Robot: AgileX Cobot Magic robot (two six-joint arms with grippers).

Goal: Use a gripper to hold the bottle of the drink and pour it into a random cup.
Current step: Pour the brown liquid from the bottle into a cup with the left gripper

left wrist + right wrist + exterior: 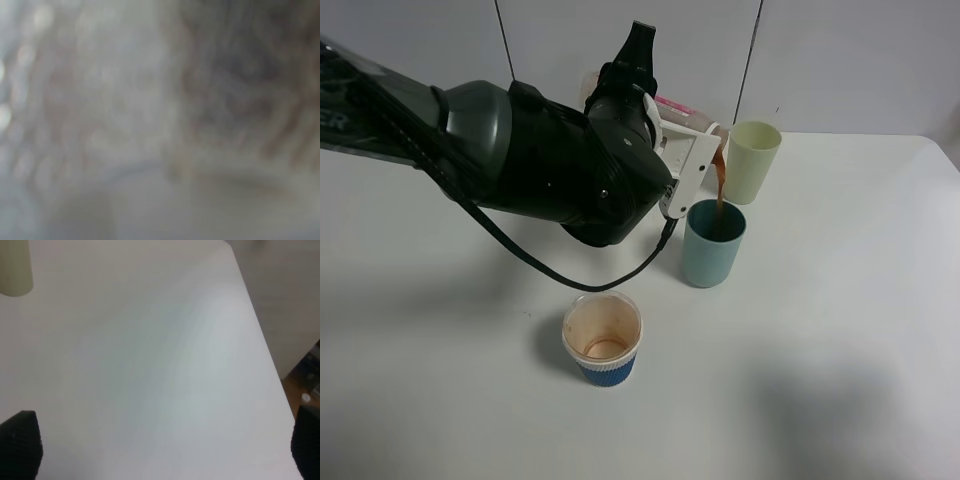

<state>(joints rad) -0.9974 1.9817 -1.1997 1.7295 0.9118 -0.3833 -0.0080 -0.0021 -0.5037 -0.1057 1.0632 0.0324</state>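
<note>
My left gripper (698, 150), black jaws on a bulky black arm, is shut on the bottle (678, 105) and holds it tipped over, neck down to the right. Only the bottle's red-and-white label, its neck and a bit of its base end show; the rest is hidden behind the jaws. A thin brown stream of the drink (720, 190) falls from the neck into the teal cup (712, 250), which stands upright just below. The left wrist view is a blur and shows nothing clear. My right gripper (165, 450) is open and empty over bare table; it is out of the exterior view.
A pale yellow-green tumbler (753, 160) stands just behind the teal cup and also shows in the right wrist view (15, 270). A blue ribbed paper cup (603, 340) with a stained inside stands in front. The table's right edge (270, 365) is near my right gripper.
</note>
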